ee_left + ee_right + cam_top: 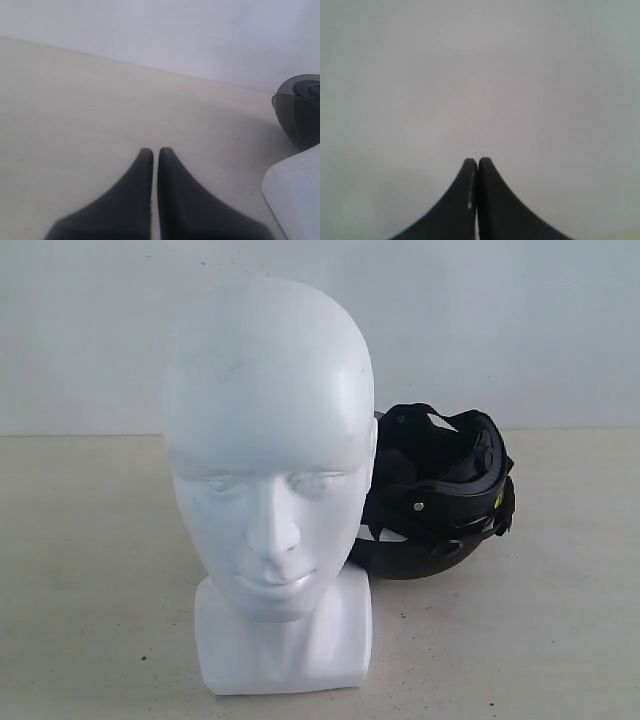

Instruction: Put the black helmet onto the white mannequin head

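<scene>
Exterior, left wrist and right wrist views of the scene with neither arm yet at the work. The white mannequin head (268, 440) stands upright on its square base on the table (90, 570), face toward the exterior camera. The black helmet (440, 500) lies on the table behind the head and to its right, tipped so that its open side, with padding and straps, shows upward and forward. The head hides part of its left edge, and whether the two touch cannot be told.

The left gripper (155, 152) hangs over bare table with fingers pressed almost together, only a thin slit between them, and empty. From it the helmet's smoky visor (295, 112) lies well off to one side, beyond the corner of the white base (295, 200). The right gripper (477, 162) is likewise clenched on nothing and faces only a blank grey surface; the helmet is absent from its view.

The helmet sits on the right arm's side, so that arm likely has the clearer approach. The head blocks a direct reach from the left. A pale wall (520, 320) closes the scene behind.
</scene>
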